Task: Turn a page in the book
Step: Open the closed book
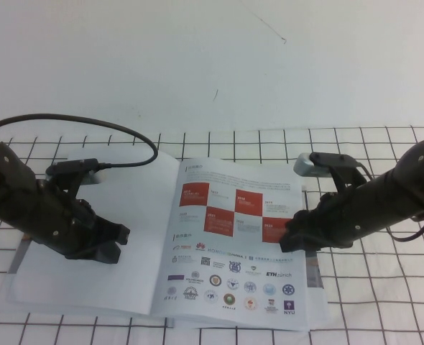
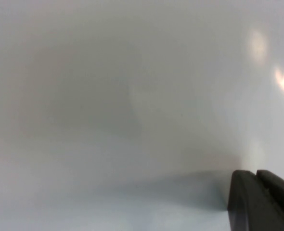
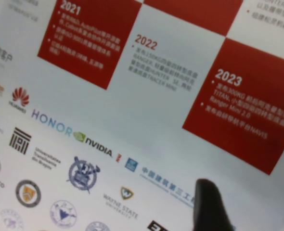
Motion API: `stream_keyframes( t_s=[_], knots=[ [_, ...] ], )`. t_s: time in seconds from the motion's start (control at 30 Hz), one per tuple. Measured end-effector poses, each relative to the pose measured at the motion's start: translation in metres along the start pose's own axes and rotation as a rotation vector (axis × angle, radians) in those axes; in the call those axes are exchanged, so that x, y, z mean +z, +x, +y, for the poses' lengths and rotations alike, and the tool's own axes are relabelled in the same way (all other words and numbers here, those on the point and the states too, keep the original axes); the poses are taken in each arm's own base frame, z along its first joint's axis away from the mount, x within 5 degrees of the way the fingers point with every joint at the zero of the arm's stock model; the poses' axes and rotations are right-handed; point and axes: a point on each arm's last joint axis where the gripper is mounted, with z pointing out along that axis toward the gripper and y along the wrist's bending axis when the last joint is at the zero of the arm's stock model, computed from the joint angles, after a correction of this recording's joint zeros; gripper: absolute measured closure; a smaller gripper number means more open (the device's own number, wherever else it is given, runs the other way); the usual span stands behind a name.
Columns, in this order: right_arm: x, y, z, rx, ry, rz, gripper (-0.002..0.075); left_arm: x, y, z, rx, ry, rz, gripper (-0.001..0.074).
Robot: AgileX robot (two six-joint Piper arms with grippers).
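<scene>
Two grippers are down on the open book (image 1: 162, 287), one on each half. Starting at nine o'clock: the left gripper (image 1: 110, 243) rests on the blank sheet (image 1: 129, 208), and its wrist view shows little beyond white paper and two dark fingertips (image 2: 260, 202) lying close together, so I read it as closed, holding nothing, just pinning that side flat. A black cable (image 1: 90, 126) loops away behind it.

Across the spine, toward three o'clock, lies the page (image 1: 237, 244), checker squares above, logo rows below, flat and facing up. The right gripper (image 1: 292, 236) sits at its outer edge, beside the last red square. Its jaws stand apart with nothing between them; the wrist view shows one dark fingertip (image 3: 209, 204) just over the logos and no paper caught. Whether that fingertip touches the sheet, I cannot tell.

So, by my reading, the turn is not yet made. To do this step well, the right gripper wants to catch only the top sheet at that free edge, nudging it inward so it bows up, then closing lightly on the lifted lip. Glossy paper slides, so too much pressure may drag several sheets or crease the corner. The left gripper should keep its weight off the spine's path.
</scene>
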Motion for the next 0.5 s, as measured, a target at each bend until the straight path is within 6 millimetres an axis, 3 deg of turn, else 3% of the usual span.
stream_keyframes(
  t_s=[0.5],
  knots=[
    [-0.002,-0.010,0.015,-0.013,-0.164,-0.112,0.0356,0.000,0.000,0.000,0.005,0.000,0.000,0.0737]
  ],
)
